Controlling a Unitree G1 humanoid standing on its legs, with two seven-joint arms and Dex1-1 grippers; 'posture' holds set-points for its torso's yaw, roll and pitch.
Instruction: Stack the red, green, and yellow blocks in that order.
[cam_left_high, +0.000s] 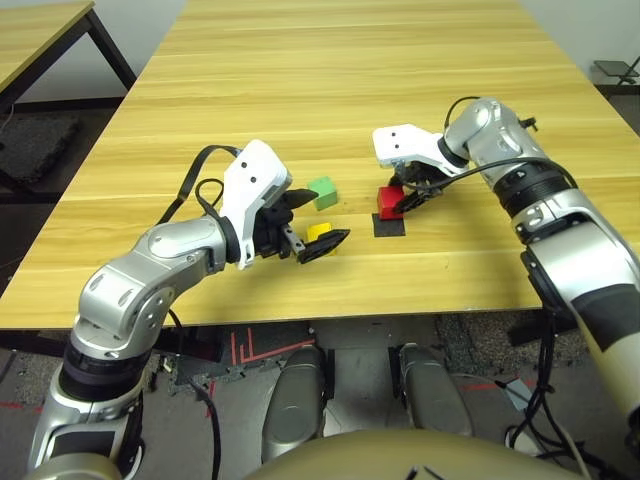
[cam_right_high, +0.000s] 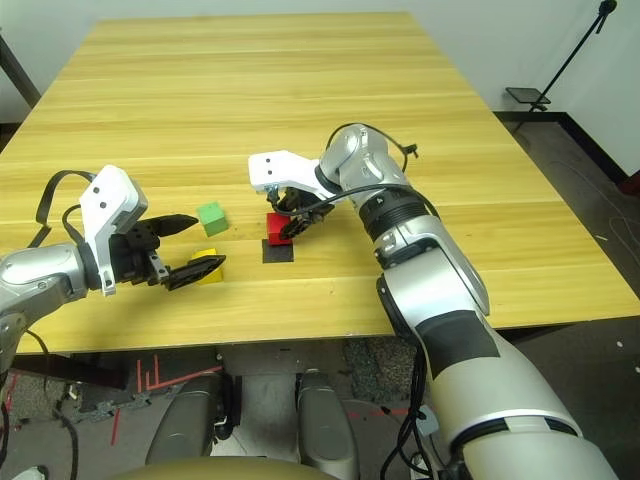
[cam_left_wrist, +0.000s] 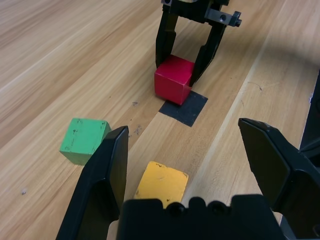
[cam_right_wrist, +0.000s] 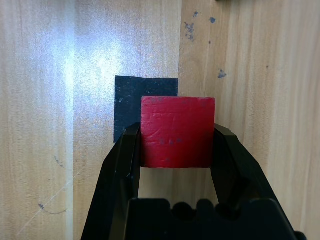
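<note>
Red block (cam_right_wrist: 178, 132) first: it's pinched between both fingers of the right claw (cam_right_wrist: 177, 131), which is closed right down on its two sides. The block partly overlaps the flat black square patch (cam_right_wrist: 127, 102) as seen from the right wrist, though I can't tell if it's actually resting on anything. Left claw (cam_left_wrist: 182, 145) is spread wide with nothing between the tips. Yellow block (cam_left_wrist: 161, 184) sits on the tabletop (cam_left_high: 330, 100) close to that claw, partly tucked behind one finger from the head's viewpoint. Green block (cam_left_high: 323, 192) is also on the tabletop, a bit beyond the yellow one, not touching it, over on the robot's left of the red. So the three blocks are all apart, no stack.
</note>
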